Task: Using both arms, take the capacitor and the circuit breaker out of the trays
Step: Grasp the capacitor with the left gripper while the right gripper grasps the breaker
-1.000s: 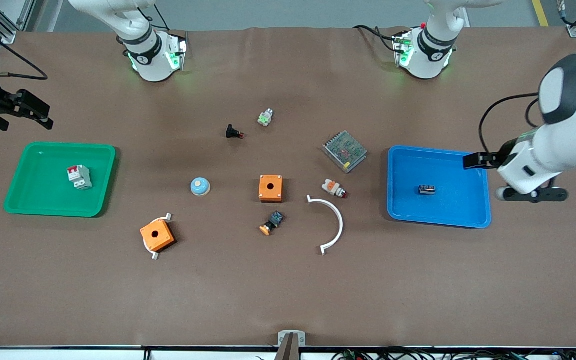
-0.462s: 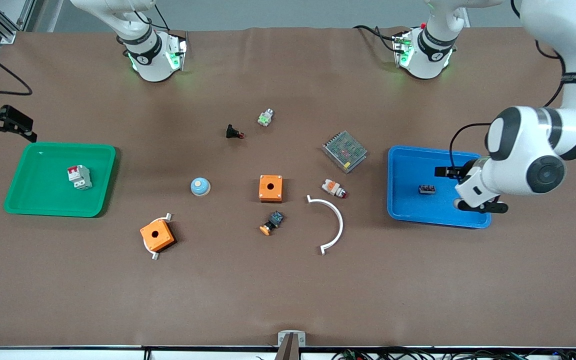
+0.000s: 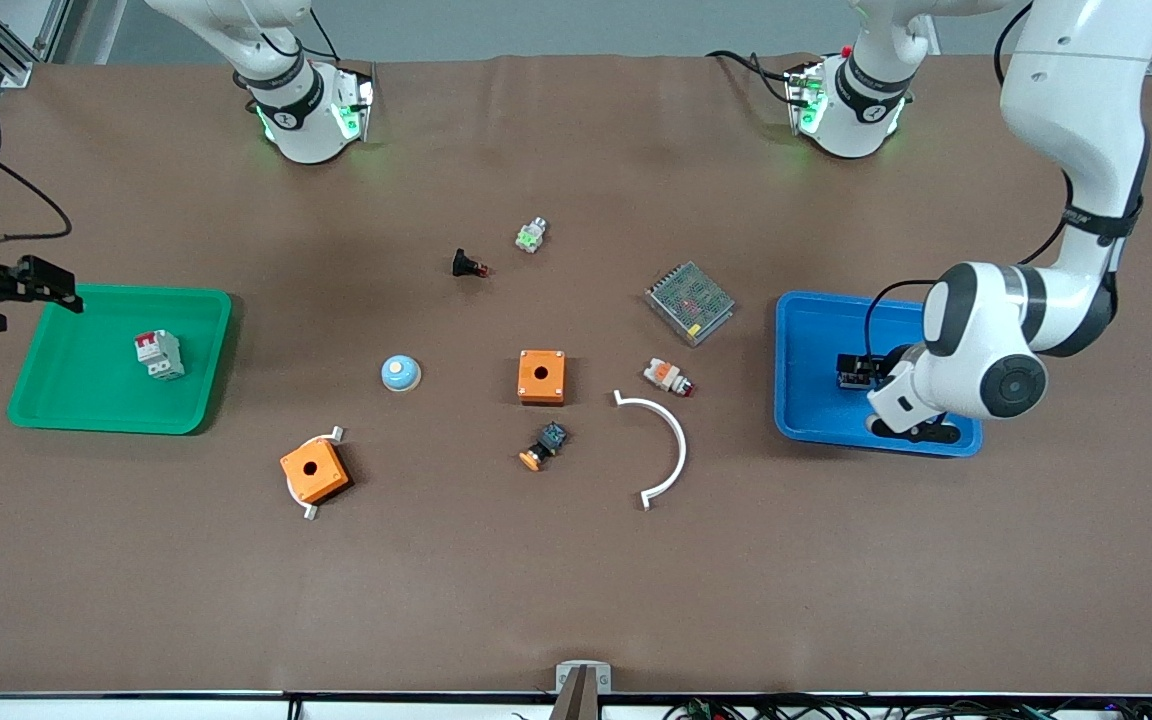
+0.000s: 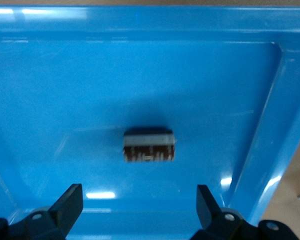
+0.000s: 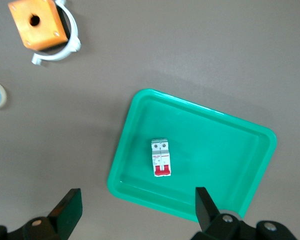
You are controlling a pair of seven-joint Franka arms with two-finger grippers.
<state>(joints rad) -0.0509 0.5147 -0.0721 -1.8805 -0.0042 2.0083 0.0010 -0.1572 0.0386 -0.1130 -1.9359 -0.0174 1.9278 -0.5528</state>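
The capacitor [image 4: 149, 146], a tiny dark block, lies in the blue tray [image 3: 816, 330] at the left arm's end of the table. My left gripper [image 3: 852, 370] is open and empty, low over this tray and right at the capacitor, which it partly hides in the front view. In the left wrist view the gripper [image 4: 138, 207] is just short of the capacitor, inside the tray wall [image 4: 270, 125]. The breaker [image 3: 158, 354], white-grey with a red switch, lies in the green tray [image 3: 116, 425]. My right gripper [image 3: 56, 285] is open and empty, over the table at this tray's corner. The right wrist view shows the breaker [image 5: 161, 158], the tray [image 5: 121, 150] and the gripper [image 5: 137, 207].
Between the trays lie two orange boxes [image 3: 541, 376] [image 3: 314, 472], a white curved piece [image 3: 646, 495], a mesh-covered power supply [image 3: 690, 302], a blue dome button [image 3: 400, 373], a black-and-blue button [image 3: 543, 445], a white-and-orange cylinder [image 3: 668, 376], a black red-tipped part [image 3: 468, 265] and a small green-white part [image 3: 530, 235].
My left arm swung in from outside the blue tray and came down over the capacitor. My right gripper shifted lower along the table's end to the green tray's corner.
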